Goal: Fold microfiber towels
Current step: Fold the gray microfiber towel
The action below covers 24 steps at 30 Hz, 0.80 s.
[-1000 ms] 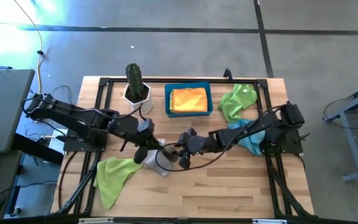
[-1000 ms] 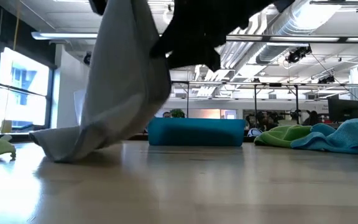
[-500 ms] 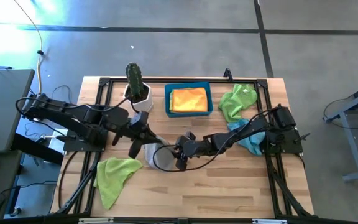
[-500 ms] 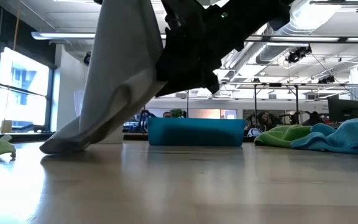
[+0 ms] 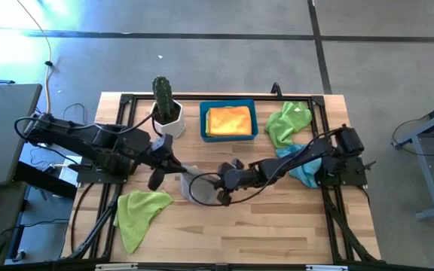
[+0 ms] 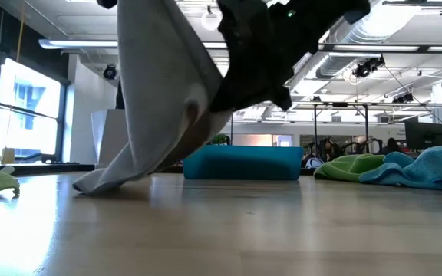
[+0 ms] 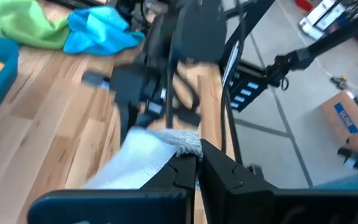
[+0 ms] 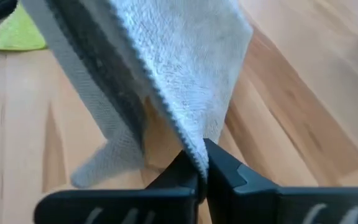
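Note:
A grey microfiber towel [image 5: 197, 183] is held up between my two grippers over the table's middle. Its lower end [image 6: 98, 182] rests on the wood. My left gripper [image 5: 173, 167] is shut on its left part and my right gripper [image 5: 215, 187] is shut on its right part. A lime green towel [image 5: 138, 208] lies crumpled near the front left. Another lime green towel [image 5: 288, 120] and a light blue one [image 5: 300, 167] lie at the right. A yellow-orange towel [image 5: 228, 120] lies folded in the blue bin [image 5: 203, 124]. My left gripper pinches the grey towel's stitched edge at a corner [image 7: 186, 142] between its two fingers and holds that corner off the table. The cloth runs from there toward the other arm. My right gripper pinches a hanging edge of the grey towel [image 8: 194, 144] between its two fingertips, where the cloth narrows to a point. That part is lifted, and the towel drapes away from the fingers in slack folds down to the table.
A potted cactus [image 5: 163, 104] stands at the far left, beside the blue bin. Black frame rails [image 5: 123, 120] run along the table's left, right and far sides. Bare wood [image 5: 247, 226] lies along the near edge.
My right gripper has closed in on the grey towel and taken hold of its hanging edge. My left gripper has drawn a little toward the table's left with its corner. The towel, bunched before, is now spread out between the two grippers, its lower end still on the table.

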{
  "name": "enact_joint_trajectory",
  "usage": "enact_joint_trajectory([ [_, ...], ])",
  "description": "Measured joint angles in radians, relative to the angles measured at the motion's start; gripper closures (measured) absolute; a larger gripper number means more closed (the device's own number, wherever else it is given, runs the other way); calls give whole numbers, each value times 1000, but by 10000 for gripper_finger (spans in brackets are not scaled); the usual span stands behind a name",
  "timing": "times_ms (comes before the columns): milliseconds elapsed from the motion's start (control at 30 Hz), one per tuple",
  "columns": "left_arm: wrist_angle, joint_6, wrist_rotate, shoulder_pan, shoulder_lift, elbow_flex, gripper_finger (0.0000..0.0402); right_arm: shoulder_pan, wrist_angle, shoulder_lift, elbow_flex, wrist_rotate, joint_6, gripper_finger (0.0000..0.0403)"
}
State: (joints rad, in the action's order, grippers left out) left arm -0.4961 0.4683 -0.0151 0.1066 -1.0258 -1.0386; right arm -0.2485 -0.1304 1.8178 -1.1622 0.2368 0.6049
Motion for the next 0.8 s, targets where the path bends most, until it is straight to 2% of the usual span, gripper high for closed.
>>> enact_joint_trajectory([
  [267, -96, 28, -31, 0, -6, 1, 400, 0, -133, -168, -2, 36, -2, 402],
  [500, 18, -36, 7, -3, -13, 0, 400, 2, -224, -345, -2, -25, -20, 402],
  [633, 54, -87, -11, -3, -9, 0, 400, 3, -280, -451, -2, -53, -19, 402],
  [700, 49, -87, -35, -2, -16, 0, 400, 3, -309, -489, -2, -99, -21, 402],
  [800, 50, -87, -67, -2, -33, 0, 400, 3, -367, -520, -3, -258, -26, 403],
])
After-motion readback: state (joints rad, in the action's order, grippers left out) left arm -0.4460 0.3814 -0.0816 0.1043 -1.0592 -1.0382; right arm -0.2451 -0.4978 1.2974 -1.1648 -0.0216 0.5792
